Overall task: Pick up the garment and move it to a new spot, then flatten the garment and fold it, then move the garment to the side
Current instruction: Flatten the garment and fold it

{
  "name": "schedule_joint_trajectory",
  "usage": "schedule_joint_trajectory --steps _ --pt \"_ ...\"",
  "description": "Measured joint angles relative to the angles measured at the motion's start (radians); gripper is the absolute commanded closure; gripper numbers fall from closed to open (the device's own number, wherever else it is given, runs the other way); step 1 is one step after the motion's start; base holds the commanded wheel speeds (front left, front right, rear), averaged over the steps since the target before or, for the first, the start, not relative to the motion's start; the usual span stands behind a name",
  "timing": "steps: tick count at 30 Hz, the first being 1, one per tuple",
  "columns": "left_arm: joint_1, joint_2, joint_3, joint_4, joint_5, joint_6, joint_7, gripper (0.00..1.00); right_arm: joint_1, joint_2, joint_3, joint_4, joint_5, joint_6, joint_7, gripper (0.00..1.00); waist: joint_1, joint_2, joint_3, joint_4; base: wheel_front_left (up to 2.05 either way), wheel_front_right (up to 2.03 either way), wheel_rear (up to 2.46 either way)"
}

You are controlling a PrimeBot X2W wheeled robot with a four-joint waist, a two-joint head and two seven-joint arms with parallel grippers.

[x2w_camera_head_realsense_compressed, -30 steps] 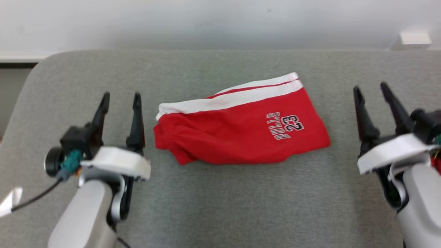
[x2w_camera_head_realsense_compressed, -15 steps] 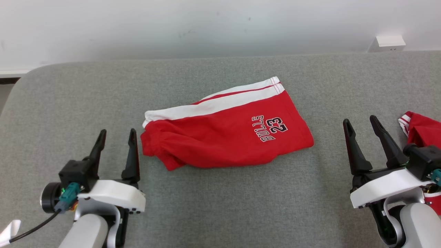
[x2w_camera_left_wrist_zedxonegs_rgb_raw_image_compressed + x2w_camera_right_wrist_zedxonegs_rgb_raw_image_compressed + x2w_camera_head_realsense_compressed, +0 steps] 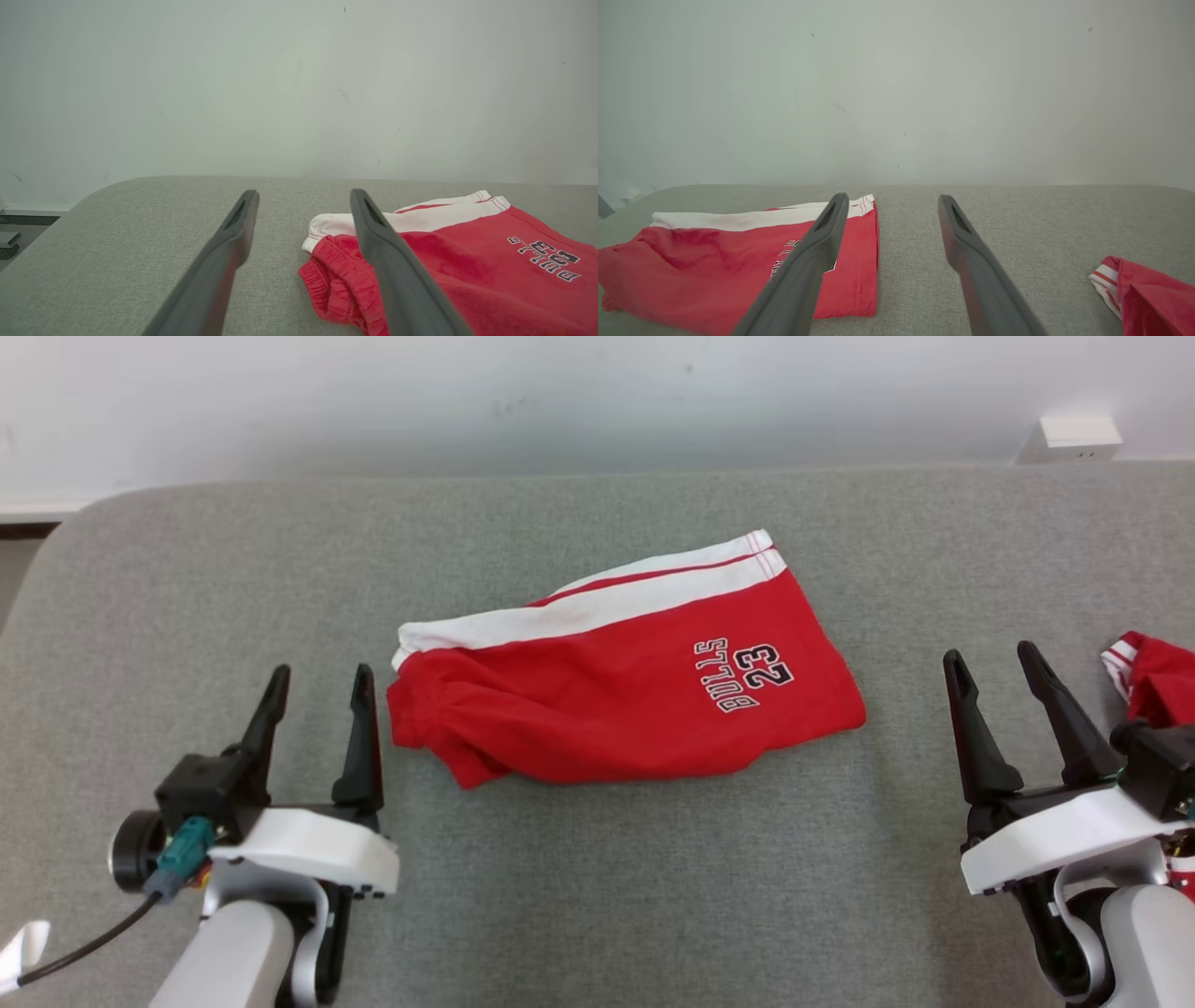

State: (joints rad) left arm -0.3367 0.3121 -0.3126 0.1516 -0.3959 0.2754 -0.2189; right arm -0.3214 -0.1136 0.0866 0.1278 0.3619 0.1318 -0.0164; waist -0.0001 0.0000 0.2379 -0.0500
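Garment (image 3: pixel 616 695) between left fingers (image 3: pixel 359 747), right fingers (image 3: pixel 974 737), touching neither

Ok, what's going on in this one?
A two-armed robot is working on a pair of red shorts, which lie flat and apparently folded on the grey padded surface. The left gripper and right gripper are open on either side, holding nothing. Another red garment lies at the robot's far right.

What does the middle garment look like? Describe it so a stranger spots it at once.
Start from the grey padded surface. At its centre lie flat red shorts with a white side stripe. Unlike the crumpled red garment at the right edge, they show a "BULLS 23" print.
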Motion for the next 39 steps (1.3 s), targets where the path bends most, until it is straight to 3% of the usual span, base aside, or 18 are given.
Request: schedule_joint_trajectory --steps 7,21,22,23,24,30,39 --pt "-0.057 -0.015 -0.026 -0.036 0.01 -0.002 0.002 0.0 -0.083 -0.032 0.017 0.065 -0.008 0.0 0.031 0.0 0.0 0.0 0.061 0.036 0.0 0.0 0.0" --pt "-0.111 -0.067 -0.047 -0.02 0.018 -0.012 -0.028 0.0 -0.292 -0.072 0.137 0.443 0.042 0.0 0.092 0.0 0.0 0.0 0.162 0.162 0.0 0.0 0.0" --pt "-0.111 -0.069 -0.047 -0.017 0.018 -0.013 -0.029 0.0 -0.304 -0.072 0.148 0.454 0.052 0.0 0.103 0.5 0.0 0.0 0.162 0.164 0.0 0.0 0.0" --pt "-0.111 -0.07 -0.046 -0.014 0.018 -0.014 -0.03 0.0 -0.312 -0.073 0.157 0.464 0.065 0.0 0.12 0.72 0.0 0.0 0.161 0.164 0.0 0.0 0.0" --pt "-0.111 -0.071 -0.045 -0.012 0.018 -0.014 -0.032 0.0 -0.319 -0.075 0.163 0.471 0.075 0.0 0.133 1.0 0.0 0.0 0.159 0.164 0.0 0.0 0.0" --pt "-0.102 -0.074 -0.037 -0.003 0.018 -0.015 -0.038 0.0 -0.324 -0.071 0.18 0.48 0.105 0.0 0.144 1.0 0.0001 0.0 0.135 0.152 0.0 0.0 0.0" --pt "-0.04 -0.065 -0.029 -0.008 0.012 -0.016 -0.039 0.0 -0.133 -0.054 0.132 0.376 0.115 0.0 0.051 1.0 0.0 0.0 0.059 0.102 0.0 0.0 0.0"
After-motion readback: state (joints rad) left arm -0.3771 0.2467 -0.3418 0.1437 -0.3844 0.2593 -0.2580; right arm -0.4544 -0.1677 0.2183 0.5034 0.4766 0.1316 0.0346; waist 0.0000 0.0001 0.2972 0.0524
